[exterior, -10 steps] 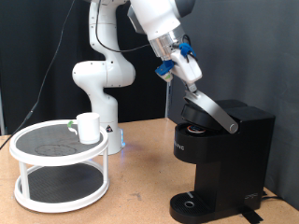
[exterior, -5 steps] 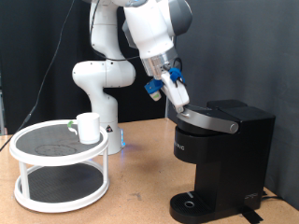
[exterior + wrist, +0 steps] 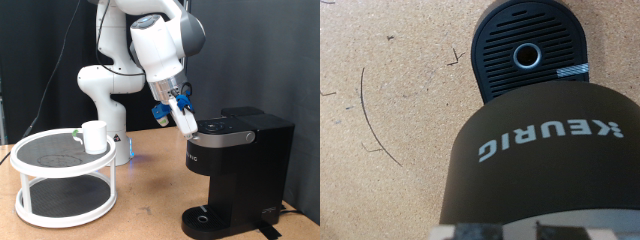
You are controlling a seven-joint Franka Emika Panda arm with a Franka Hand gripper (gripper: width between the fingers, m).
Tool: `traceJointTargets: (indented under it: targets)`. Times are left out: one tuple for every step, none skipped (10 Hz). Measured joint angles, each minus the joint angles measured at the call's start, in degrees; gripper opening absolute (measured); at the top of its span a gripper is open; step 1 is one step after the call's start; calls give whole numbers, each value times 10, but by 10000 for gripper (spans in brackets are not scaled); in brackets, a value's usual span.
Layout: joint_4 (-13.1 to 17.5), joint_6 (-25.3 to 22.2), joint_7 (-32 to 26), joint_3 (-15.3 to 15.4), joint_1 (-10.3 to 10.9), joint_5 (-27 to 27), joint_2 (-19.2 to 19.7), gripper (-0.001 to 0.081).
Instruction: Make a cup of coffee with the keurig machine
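The black keurig machine (image 3: pixel 245 150) stands at the exterior view's right with its lid (image 3: pixel 226 128) down flat. My gripper (image 3: pixel 189 124) looks shut with nothing in it, and its tip rests at the lid's front edge. The wrist view looks down the machine's front (image 3: pixel 545 150) to its logo and the round drip base (image 3: pixel 528 55), which has nothing on it. The white cup (image 3: pixel 95 136) stands on the top shelf of a white round stand (image 3: pixel 60 160) at the exterior view's left, far from the gripper.
A tiny green thing (image 3: pixel 77 134) sits at the handle of the cup on the stand. The arm's white base (image 3: pixel 105 90) rises behind the stand. The wooden table (image 3: pixel 150 190) lies between stand and machine. A cable runs off at the machine's right.
The gripper has moved down and to the exterior view's left, pushing the raised lid down until it lies flat on the machine. Cup and stand have not moved.
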Motion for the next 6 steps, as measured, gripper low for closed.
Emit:
traceJointTargets:
  targets:
    - [-2, 8, -15, 0, 0, 8, 0, 0]
    - [-5, 19, -38, 0, 0, 21, 0, 0]
    - [-9, 26, -56, -1, -1, 30, -2, 0]
    - [-12, 27, -65, -2, -3, 34, -3, 0]
    - [-17, 27, -69, -5, -5, 35, -4, 0]
    - [-24, 27, -74, -8, -5, 38, -4, 0]
